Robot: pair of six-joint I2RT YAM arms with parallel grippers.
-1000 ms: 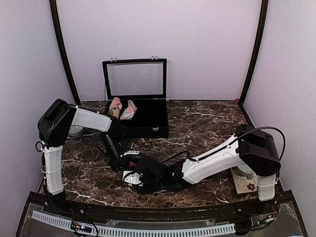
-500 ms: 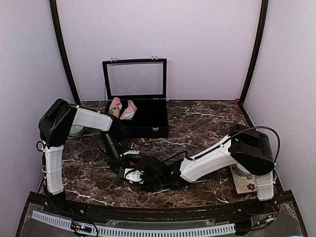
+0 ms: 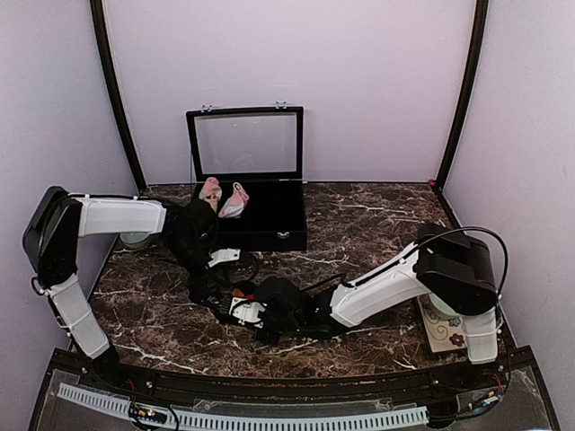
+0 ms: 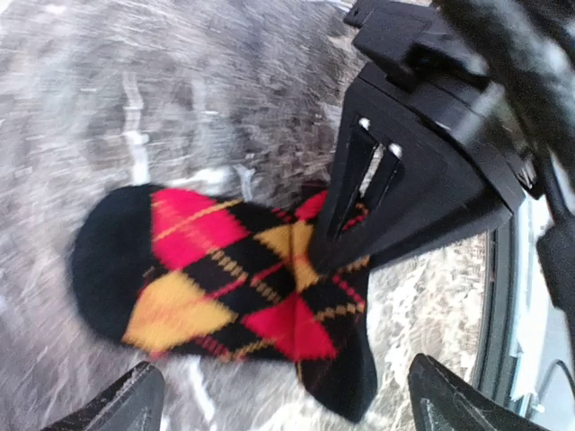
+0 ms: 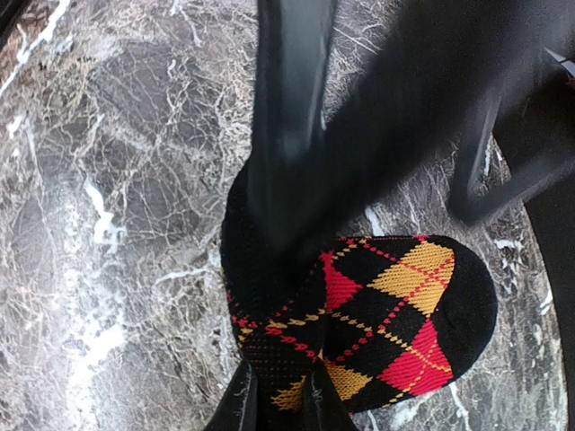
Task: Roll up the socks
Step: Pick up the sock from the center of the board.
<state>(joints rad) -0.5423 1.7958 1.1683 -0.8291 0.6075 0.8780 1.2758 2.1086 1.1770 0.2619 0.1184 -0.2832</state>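
The black argyle sock (image 4: 216,269), with red and yellow diamonds, lies folded on the marble table (image 3: 377,233). My right gripper (image 5: 278,400) is shut on a fold at the sock's (image 5: 395,314) near edge. It shows in the left wrist view as a black wedge (image 4: 413,180) pressed onto the sock. My left gripper (image 4: 280,386) hovers over the sock, wide open, its fingertips (image 4: 121,404) either side of it and apart from it. Seen from above, both grippers meet at the sock (image 3: 236,294) in the front middle. A pink spotted sock (image 3: 236,201) lies in the case.
A black case (image 3: 286,235) with a raised glass lid stands at the back, an upright pink-topped roll (image 3: 210,191) inside it. A pale dish (image 3: 137,239) sits at the left edge. A patterned cloth (image 3: 443,330) lies at the right.
My left gripper let go of the sock, opened wide and drew back, and its arm swung out to the left. My right gripper closed onto the sock's fold.
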